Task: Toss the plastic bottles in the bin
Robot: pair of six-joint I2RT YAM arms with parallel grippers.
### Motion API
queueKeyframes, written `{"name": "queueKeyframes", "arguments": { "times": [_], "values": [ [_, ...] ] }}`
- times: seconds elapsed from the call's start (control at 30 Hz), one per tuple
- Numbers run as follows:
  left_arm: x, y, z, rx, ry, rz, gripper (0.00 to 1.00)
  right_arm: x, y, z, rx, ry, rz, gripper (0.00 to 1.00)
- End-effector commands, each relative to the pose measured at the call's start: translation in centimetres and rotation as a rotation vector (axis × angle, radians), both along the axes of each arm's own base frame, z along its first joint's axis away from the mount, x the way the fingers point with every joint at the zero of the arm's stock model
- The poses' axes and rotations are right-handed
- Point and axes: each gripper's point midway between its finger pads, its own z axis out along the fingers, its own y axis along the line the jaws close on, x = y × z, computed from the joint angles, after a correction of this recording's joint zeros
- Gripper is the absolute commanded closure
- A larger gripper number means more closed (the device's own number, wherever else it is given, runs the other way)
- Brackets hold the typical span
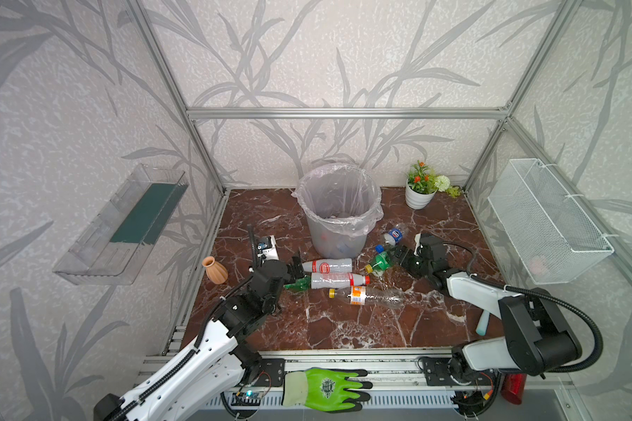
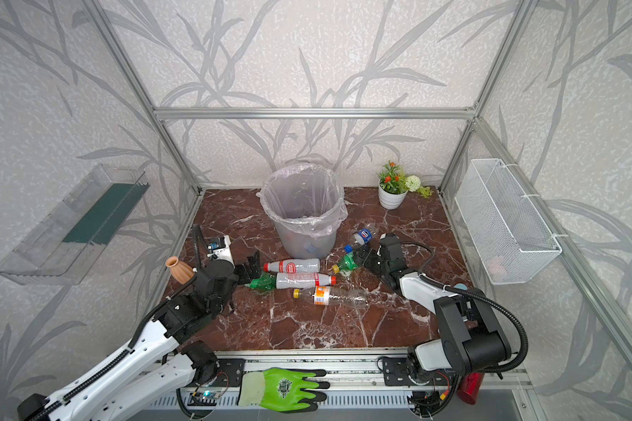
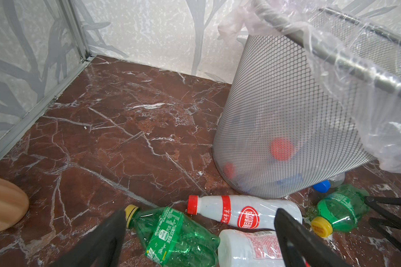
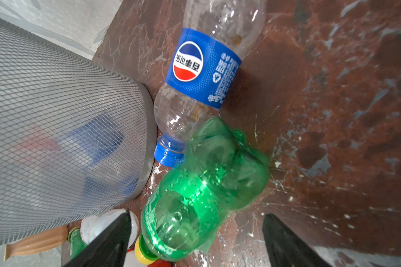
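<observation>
My right gripper [image 4: 196, 215] is low over the desk [image 1: 343, 328]. Its jaws stand apart, one on each side of a green bottle [image 4: 195, 196], and as far as I can see they do not press on it yet. This bottle lies on its side just beside the foot of the bin [image 1: 322, 237]. Its long axis runs on a diagonal in both top views. The yellow cap points to the front and toward the white bottles, and the base points to the back, where the blue cap of the blue-label bottle [image 4: 202, 69] lies just beside it. The jaws sit across the width of the body, which I judge good for a grasp.

My left gripper [image 1: 295, 269] is wide open and holds nothing. It hangs over a second green bottle [image 3: 171, 233], near the red cap of one white bottle [image 1: 329, 266].

I judge the task to be partly done. Red and blue shapes show through the mesh of the bin, so some bottles are inside. Six bottles are left on the desk: the two green ones, the blue-label one, two white ones side by side with caps at opposite ends, and a clear bottle with orange label [image 1: 365, 294] in front of them with its cap to the left.
</observation>
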Motion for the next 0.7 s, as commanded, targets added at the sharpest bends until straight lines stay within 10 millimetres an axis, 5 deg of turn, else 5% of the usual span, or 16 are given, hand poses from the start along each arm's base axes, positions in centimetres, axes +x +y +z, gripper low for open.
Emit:
{"name": "queueKeyframes", "arguments": {
  "times": [0.0, 0.67],
  "values": [
    [-0.3, 1.0, -0.9, 0.009, 0.021, 0.052, 0.01, 0.9, 0.1, 0.1, -0.022, 0.01, -0.028, 0.11],
    [-0.9, 2.0, -1.7, 0.021, 0.035, 0.089, 0.01, 2.1, -0.9, -5.0, -0.072, 0.147, -0.15, 0.21]
  ]
}}
